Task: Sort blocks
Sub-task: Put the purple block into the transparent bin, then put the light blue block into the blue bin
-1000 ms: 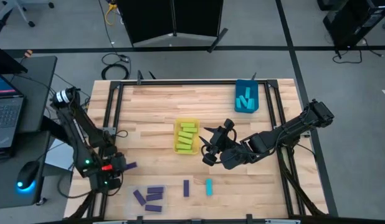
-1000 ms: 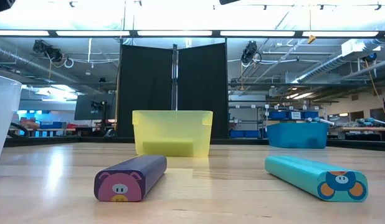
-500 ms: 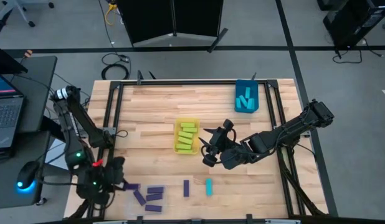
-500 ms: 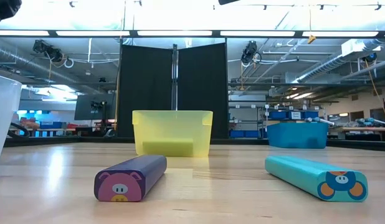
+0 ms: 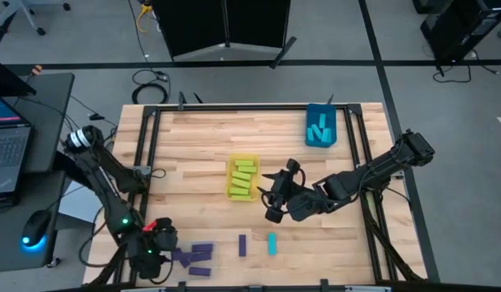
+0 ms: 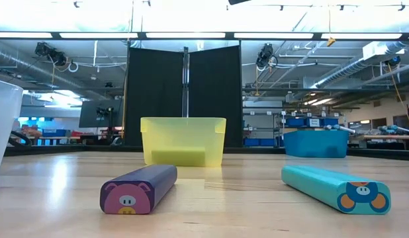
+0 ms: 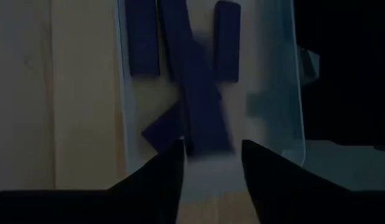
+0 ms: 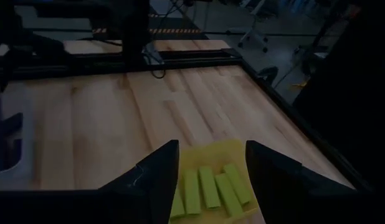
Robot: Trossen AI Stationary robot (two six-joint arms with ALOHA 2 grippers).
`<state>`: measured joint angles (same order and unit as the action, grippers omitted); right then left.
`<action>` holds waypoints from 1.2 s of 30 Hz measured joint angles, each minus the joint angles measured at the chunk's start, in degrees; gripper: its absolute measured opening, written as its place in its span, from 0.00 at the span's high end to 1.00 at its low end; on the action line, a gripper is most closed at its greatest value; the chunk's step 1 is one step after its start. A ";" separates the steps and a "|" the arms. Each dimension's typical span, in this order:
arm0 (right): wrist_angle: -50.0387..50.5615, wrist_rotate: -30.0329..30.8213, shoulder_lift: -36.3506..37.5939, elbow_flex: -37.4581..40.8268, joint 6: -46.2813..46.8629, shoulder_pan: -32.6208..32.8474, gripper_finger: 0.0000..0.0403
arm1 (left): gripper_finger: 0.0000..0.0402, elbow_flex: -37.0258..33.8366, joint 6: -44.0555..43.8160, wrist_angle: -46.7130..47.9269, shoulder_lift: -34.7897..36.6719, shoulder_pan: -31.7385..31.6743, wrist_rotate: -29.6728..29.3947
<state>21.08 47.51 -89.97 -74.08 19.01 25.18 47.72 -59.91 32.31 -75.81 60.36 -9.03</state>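
Note:
My left gripper point(image 5: 160, 241) point(image 7: 211, 149) is over the clear bin point(image 7: 297, 93) at the table's near left corner, fingers apart. A blurred purple block point(image 7: 202, 106) slants just beyond its fingertips, above several purple blocks point(image 5: 200, 258) lying in the bin. My right gripper point(image 5: 269, 199) point(image 8: 211, 152) hovers open, holding nothing, beside the yellow bin point(image 5: 243, 177), which holds several yellow-green blocks point(image 8: 208, 186). A purple block point(image 5: 242, 245) point(image 6: 139, 188) and a cyan block point(image 5: 271, 243) point(image 6: 337, 187) lie flat on the table near its front edge. My left gripper's fingers stand on either side of the blurred purple block's near end point(image 7: 208, 140), pointing steeply down. A gap shows on one side. Whether the other finger touches the block, I cannot tell.
A blue bin point(image 5: 321, 126) with cyan blocks stands at the far right. Bare wood lies between the bins and across the table's far left. A black frame point(image 5: 145, 146) runs around the table's edges. A laptop point(image 5: 7, 146) sits off the table's left.
My left gripper has swung toward the table's near edge and slightly right, carrying the purple block from the left edge to above the clear bin, and has turned as it went.

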 joint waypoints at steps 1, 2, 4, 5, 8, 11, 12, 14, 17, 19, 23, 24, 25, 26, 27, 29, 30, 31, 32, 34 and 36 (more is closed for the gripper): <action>-0.02 -0.41 0.00 0.00 -0.26 0.11 0.51 | 0.56 0.34 -0.34 0.23 -0.34 -0.01 0.12; -0.04 -0.77 0.00 0.00 -0.76 0.21 0.50 | 0.53 0.85 -0.53 0.32 -0.53 0.00 0.17; -0.07 -1.35 0.00 0.00 -1.05 0.23 0.49 | 0.48 2.11 -0.49 0.29 -0.51 0.01 -0.16; -0.08 -1.88 0.00 0.00 -1.01 0.25 0.48 | 0.46 3.00 -0.25 0.59 -0.50 -0.05 -0.59; -0.10 -6.43 0.00 0.00 0.44 0.23 0.46 | 0.42 5.81 1.32 3.27 -0.50 -0.48 -3.14; 0.24 -11.78 -1.20 -0.07 3.71 0.39 0.45 | 0.41 8.74 2.65 5.92 -0.48 -0.49 -10.27; 1.03 -12.84 -2.05 -0.07 5.20 0.65 0.45 | 0.42 9.51 3.02 6.58 -0.47 -0.49 -13.66; 2.74 -14.60 -3.64 -0.07 8.43 1.10 0.44 | 0.42 10.61 4.22 7.31 -0.43 -0.76 -19.99; 6.93 -14.85 -5.77 -0.04 16.02 2.11 0.42 | 0.43 11.78 4.41 8.03 -0.41 -2.17 -27.83; 10.07 -14.85 -6.66 -0.04 22.83 2.89 0.41 | 0.43 12.36 4.42 8.12 -0.40 -3.90 -31.62; 13.91 -16.26 -8.80 -0.02 35.94 4.67 0.37 | 0.43 14.12 4.85 9.88 -0.35 -7.71 -38.14; 14.13 -18.14 -9.67 -0.02 38.33 4.96 0.36 | 0.43 14.44 5.90 10.28 -0.32 -8.60 -39.42; 14.48 -19.68 -10.68 -0.02 40.98 5.31 0.35 | 0.43 14.82 7.16 10.40 -0.30 -9.52 -40.33; 15.33 -21.49 -11.79 -0.02 44.10 5.62 0.34 | 0.43 15.19 8.65 10.43 -0.30 -10.35 -41.21; 16.37 -22.77 -12.83 -0.02 47.37 5.93 0.33 | 0.43 15.58 10.23 10.50 -0.30 -10.99 -41.90; 17.22 -24.77 -14.97 -0.02 53.64 6.46 0.33 | 0.43 16.44 13.59 10.54 -0.22 -11.91 -43.52; 17.09 -25.42 -15.99 -0.02 56.12 6.79 0.32 | 0.43 16.92 15.20 10.54 -0.17 -12.18 -44.45; 16.67 -26.14 -17.05 -0.02 58.38 7.07 0.32 | 0.43 17.44 16.76 10.49 -0.15 -12.45 -45.22; 16.04 -26.68 -18.02 -0.20 60.37 7.35 0.32 | 0.43 17.89 18.22 10.50 -0.14 -12.74 -45.75; 16.24 -27.16 -20.28 -2.27 63.08 7.90 0.32 | 0.43 18.67 20.52 10.75 -0.13 -12.91 -46.65; 17.34 -27.25 -22.61 -5.60 64.60 8.20 0.32 | 0.43 19.23 22.24 11.01 -0.13 -12.97 -47.18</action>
<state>38.41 20.26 -112.59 -79.68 83.61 33.38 66.95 -37.68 43.32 -75.94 47.40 -56.20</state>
